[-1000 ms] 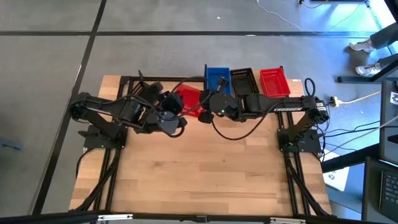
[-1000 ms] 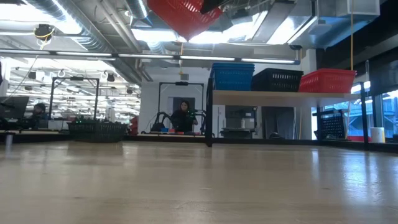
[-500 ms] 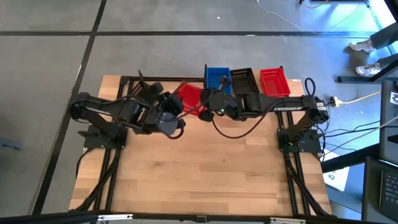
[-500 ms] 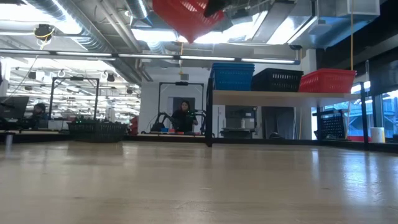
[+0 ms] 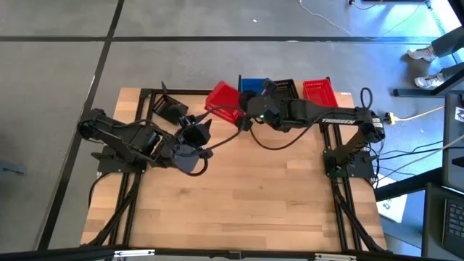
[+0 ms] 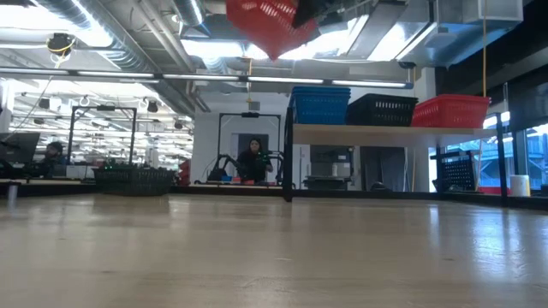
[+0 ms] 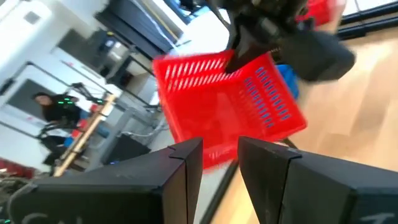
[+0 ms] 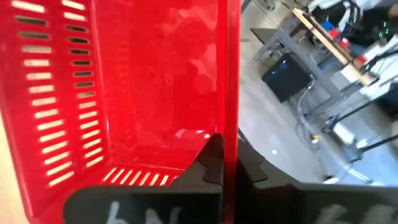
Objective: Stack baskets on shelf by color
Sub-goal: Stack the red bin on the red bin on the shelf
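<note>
Right hand (image 8: 224, 163) pinches the red basket (image 5: 222, 97) by its wall, airborne near the bench's far edge beside the shelf (image 6: 368, 133), so it can go onto the red stack. Left hand (image 7: 219, 163) open, empty.

From my remote station I see a grey floor (image 5: 65, 65) around the wooden bench (image 5: 239, 196), bright ceiling lights (image 6: 30, 36), exposed ducts (image 6: 103, 26), and a person (image 6: 253, 161) seated at distant workstations.
</note>
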Controlling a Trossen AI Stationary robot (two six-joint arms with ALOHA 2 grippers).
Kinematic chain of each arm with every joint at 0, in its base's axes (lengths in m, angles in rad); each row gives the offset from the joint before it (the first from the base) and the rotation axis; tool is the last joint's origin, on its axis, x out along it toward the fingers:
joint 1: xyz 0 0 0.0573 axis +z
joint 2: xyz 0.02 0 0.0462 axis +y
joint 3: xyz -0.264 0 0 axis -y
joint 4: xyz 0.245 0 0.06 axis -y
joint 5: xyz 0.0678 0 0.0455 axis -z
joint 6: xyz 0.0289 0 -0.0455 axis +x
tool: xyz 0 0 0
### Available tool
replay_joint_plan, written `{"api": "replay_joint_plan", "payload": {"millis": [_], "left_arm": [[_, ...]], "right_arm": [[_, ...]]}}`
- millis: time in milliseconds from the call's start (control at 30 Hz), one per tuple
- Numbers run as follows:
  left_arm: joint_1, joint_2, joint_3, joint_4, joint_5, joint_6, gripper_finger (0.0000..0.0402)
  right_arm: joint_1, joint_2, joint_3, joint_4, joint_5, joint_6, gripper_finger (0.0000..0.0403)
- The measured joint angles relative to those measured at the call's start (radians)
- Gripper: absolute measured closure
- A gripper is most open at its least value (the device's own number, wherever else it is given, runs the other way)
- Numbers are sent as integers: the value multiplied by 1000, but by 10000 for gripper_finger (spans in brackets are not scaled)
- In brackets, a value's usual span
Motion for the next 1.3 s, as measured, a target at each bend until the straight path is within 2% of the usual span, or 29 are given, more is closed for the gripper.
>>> {"api": "replay_joint_plan", "payload": {"millis": [167,300,600,800,1033,1300], "left_arm": [[-41,-47,0,-4,-104,-4,305],[-47,-88,0,-11,-101,-86,305],[69,-202,1,-82,228,-311,305],[148,-211,0,-132,327,-325,305],[217,-211,0,-144,507,-345,305],[267,-211,0,-140,577,-344,305]], "right_arm": [[-24,-69,0,-91,0,117,403],[-39,-142,0,-211,0,269,403],[-91,-314,23,-531,-20,659,403],[-228,-387,73,-802,-122,895,403],[-372,-500,76,-906,-375,920,403],[-515,-579,57,-911,-479,930,403]]}}
